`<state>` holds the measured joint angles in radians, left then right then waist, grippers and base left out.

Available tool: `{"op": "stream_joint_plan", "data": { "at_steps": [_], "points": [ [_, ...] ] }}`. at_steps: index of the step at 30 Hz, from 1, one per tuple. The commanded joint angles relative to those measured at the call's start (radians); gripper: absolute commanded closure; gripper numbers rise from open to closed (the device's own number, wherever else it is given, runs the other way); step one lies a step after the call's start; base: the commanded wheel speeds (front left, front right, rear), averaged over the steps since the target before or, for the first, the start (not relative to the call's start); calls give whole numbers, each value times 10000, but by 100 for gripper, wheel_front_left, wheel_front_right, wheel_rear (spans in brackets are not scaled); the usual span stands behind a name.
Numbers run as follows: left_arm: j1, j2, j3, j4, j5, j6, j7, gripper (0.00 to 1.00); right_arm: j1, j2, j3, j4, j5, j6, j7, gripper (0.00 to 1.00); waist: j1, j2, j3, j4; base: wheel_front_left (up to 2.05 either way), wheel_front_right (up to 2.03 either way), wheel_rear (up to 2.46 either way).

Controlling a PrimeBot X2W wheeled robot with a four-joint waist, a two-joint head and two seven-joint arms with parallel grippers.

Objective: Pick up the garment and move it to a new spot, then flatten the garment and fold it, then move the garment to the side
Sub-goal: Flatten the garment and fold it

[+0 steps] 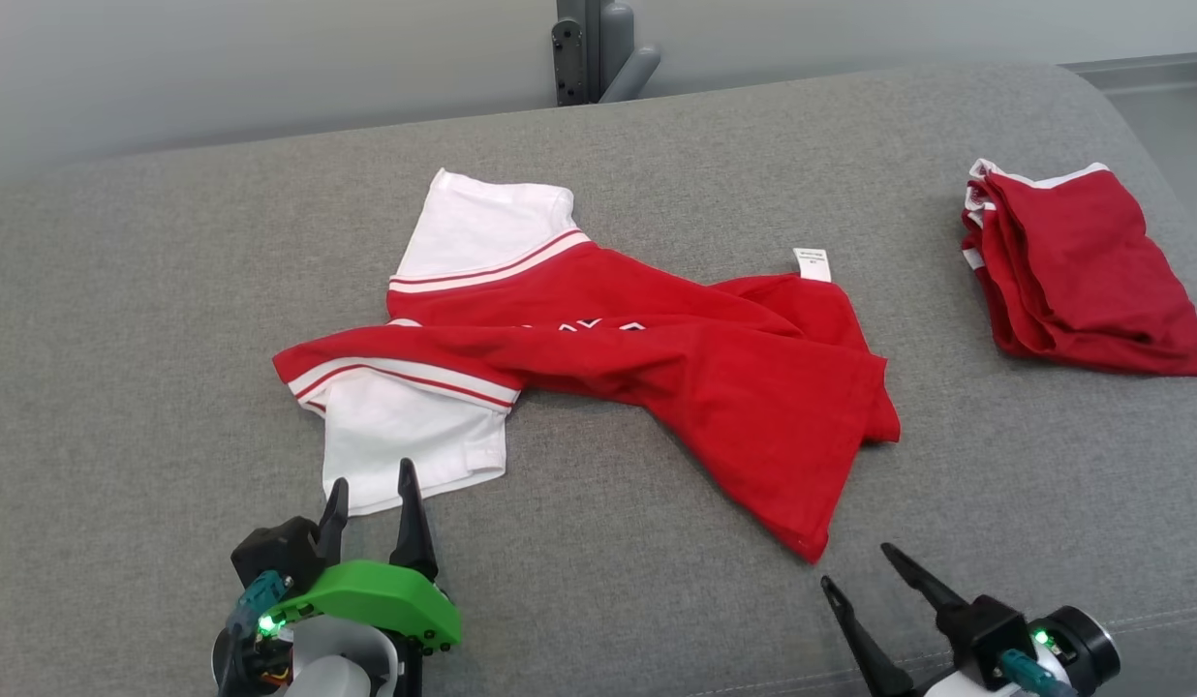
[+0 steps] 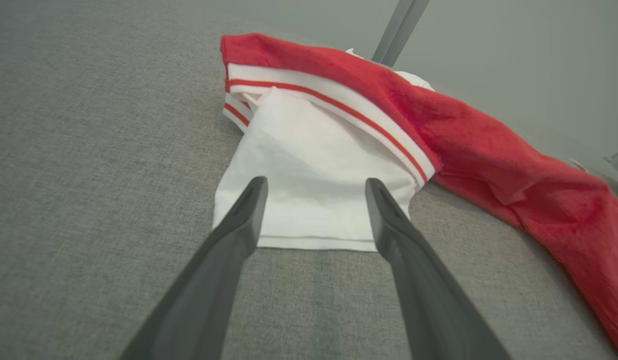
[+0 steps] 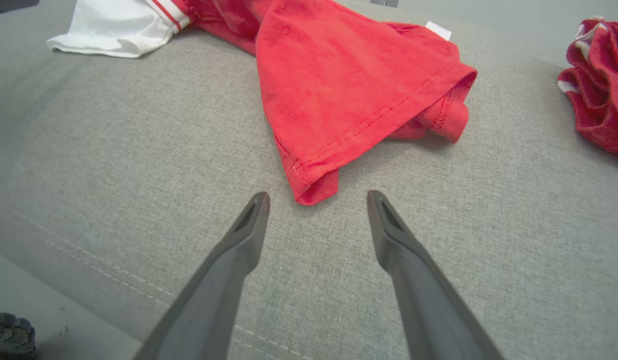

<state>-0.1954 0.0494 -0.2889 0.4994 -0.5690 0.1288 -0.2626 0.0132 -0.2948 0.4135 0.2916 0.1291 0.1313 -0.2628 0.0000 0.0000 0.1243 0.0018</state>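
The garment is a red shirt with white sleeves and red-and-white striped bands, lying crumpled and twisted across the middle of the grey cushion. Its near white sleeve lies flat just beyond my left gripper, whose fingers stand open above the sleeve's hem. My right gripper is open too, close to the red hem corner, which lies just ahead of the fingertips without touching them. A white label sticks out at the garment's far side.
A second red garment, folded, lies at the cushion's right end. A grey post rises behind the cushion's far edge. The cushion's front seam runs just below my right gripper.
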Motion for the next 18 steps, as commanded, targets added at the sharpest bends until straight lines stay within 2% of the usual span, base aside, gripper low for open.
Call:
{"op": "stream_joint_plan", "data": {
  "at_steps": [1, 6, 18],
  "points": [
    [158, 26, 76, -46, 32, -7, -22, 0, 198, 114, -332, -210, 256, -12, -29, 0, 0, 0, -69, -40, 0, 0, 0],
    [283, 28, 129, -82, 196, -130, -22, 0, 438, 532, -1475, -811, 767, -11, -28, 0, 0, 0, -312, -117, 0, 0, 0],
    [863, 170, 131, 9, 606, -308, -22, 0, 723, 1374, -2826, -1681, 548, -12, -28, 0, 0, 0, -1033, -22, 0, 0, 0]
  ]
}}
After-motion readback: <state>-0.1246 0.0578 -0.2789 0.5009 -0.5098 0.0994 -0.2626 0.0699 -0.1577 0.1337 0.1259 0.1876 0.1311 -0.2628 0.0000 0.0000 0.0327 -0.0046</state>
